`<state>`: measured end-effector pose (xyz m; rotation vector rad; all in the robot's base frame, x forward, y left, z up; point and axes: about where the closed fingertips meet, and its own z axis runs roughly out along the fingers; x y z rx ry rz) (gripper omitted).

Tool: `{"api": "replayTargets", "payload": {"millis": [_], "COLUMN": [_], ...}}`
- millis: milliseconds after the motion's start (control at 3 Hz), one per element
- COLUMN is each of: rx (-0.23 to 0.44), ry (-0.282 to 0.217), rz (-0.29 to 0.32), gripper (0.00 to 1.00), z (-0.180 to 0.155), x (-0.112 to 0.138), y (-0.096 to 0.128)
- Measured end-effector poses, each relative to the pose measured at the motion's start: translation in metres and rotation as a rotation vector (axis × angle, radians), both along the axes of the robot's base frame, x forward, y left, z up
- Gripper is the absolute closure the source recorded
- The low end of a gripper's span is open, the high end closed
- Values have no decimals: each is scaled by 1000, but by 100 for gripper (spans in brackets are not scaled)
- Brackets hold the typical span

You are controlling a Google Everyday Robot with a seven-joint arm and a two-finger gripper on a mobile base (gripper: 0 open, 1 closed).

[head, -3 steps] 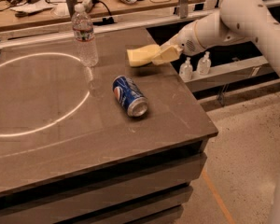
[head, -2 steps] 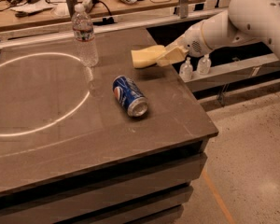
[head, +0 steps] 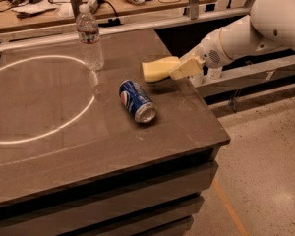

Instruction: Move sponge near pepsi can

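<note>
Cream gripper (head: 179, 70) clamped on soft pale-yellow foam sponge (head: 156, 69), just above matte grey bench (head: 177, 127), blue cylindrical can (head: 137, 101) lying on side nr sponge, clear plastic bottle (head: 90, 38) upright.

Bulbous white arm (head: 246, 33), dotted grey wrist disc (head: 214, 57), cream jaws above table (head: 162, 132).

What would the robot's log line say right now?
gripper: above table, holding sponge | sponge: in air, beyond can | can: on its side

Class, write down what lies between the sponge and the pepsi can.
Camera view: only bare tabletop. The gripper, beyond the pepsi can near the tabletop's right edge, holds the sponge above the surface.
</note>
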<state>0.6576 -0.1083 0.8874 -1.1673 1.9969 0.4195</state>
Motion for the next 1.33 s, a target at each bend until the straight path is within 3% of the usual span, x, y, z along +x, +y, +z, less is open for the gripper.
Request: {"api": "replayTargets", "payload": {"millis": [333,667,1333], "rx": [-15,-25,-17], "ry": [30,36,84], "rz": [-31,-51,-58], "gripper": [98,75,29], "z": [-13,-21,-17], "x": [-10,-10,-44], "y": [-14,-24,-14]}}
